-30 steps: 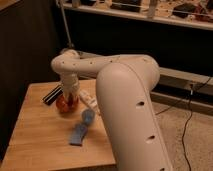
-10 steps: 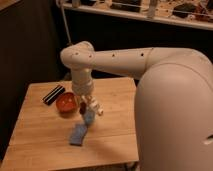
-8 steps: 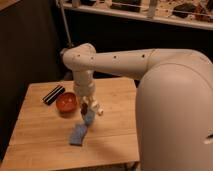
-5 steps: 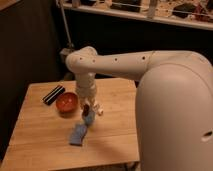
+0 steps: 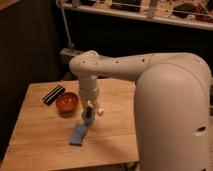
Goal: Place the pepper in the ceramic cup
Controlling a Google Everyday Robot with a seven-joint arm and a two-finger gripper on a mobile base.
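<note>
- A black, flat, oblong bar (image 5: 53, 94) lies at the far left of the pale wooden table (image 5: 40, 135). It has not moved and plays no part in the task.
- Just right of it sits the wide, round, orange-brown bowl (image 5: 66, 102). Three seconds ago the arm's wrist hung over it and hid it. Now it is fully in view and nothing red shows inside, so I judge the pepper has left that spot.
- Nearer the front edge lies the flat blue cloth-like pad (image 5: 77, 135), where it was before.
- The gripper (image 5: 89, 112) hangs from the white arm (image 5: 115, 65), pointing straight down. It has travelled from the bowl and in the last second has only crept a little. It is now directly over the cup.
- The gripper is just starting to open; whether it holds anything cannot be told, as its tip is a dark blur. The pepper itself cannot be made out either; if carried, it is hidden there.
- The small, round, pale blue ceramic cup (image 5: 88, 120) stands upright between the bowl and the table's middle, just behind the pad's far end. It is well below the gripper's tip, and its mouth is mostly covered.
- I judge the carry is done and only the release into the cup is left.
- A small white object (image 5: 100, 111) sits just right of the cup.
</note>
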